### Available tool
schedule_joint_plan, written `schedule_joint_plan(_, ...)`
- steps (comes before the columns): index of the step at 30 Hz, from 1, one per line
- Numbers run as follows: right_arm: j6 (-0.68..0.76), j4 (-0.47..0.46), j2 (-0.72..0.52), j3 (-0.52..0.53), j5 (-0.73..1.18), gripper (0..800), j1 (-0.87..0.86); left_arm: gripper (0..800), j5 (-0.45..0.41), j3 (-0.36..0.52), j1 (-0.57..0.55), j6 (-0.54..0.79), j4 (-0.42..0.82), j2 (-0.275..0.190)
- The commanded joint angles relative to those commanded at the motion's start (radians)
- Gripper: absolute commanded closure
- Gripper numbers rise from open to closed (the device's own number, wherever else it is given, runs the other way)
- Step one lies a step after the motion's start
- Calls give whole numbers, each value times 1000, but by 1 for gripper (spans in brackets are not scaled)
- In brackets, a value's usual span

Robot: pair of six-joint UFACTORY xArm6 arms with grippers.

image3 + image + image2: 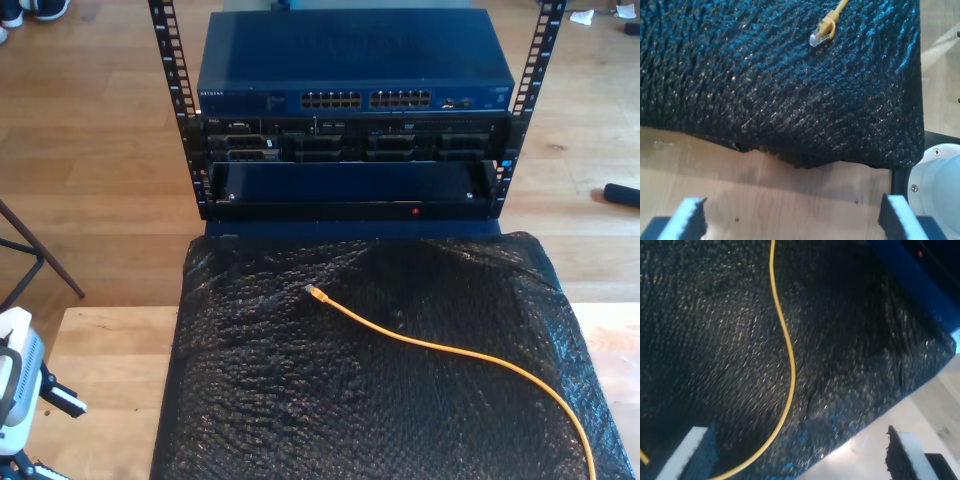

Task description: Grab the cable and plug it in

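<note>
The cable point(450, 350) is a thin yellow-orange line lying loose on a black bubble-wrap mat point(300, 400). Its clear plug point(315, 292) lies near the mat's middle and points toward the rack; the rest runs off to the exterior view's lower right. In the first wrist view the plug point(821, 36) lies far ahead of my first gripper point(792, 220), which is open over bare wood short of the mat's edge. My second gripper point(797, 457) is open above the mat, with a curved stretch of the cable point(787, 345) passing between and ahead of its fingers, apart from them.
A rack behind the mat holds a blue network switch point(355, 70) with two rows of ports point(365, 100) and black units below. A white arm part point(15, 385) stands at the exterior view's lower left. A white round base point(940, 175) sits beside the mat.
</note>
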Motion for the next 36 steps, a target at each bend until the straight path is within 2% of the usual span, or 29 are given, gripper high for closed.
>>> schedule_joint_plan(10,144,-95,173,-18,-155,3,267,0,6,0,0,2,0,8)
schedule_joint_plan(17,252,-215,255,-51,-239,1,454,0,9,0,0,3,0,8)
schedule_joint_plan(23,433,-330,293,-55,-331,2,600,0,12,0,0,5,0,8)
schedule_joint_plan(32,712,-407,347,-94,-342,4,729,0,12,2,0,5,0,8)
schedule_joint_plan(36,781,-433,384,-101,-361,6,786,0,11,2,0,5,0,8)
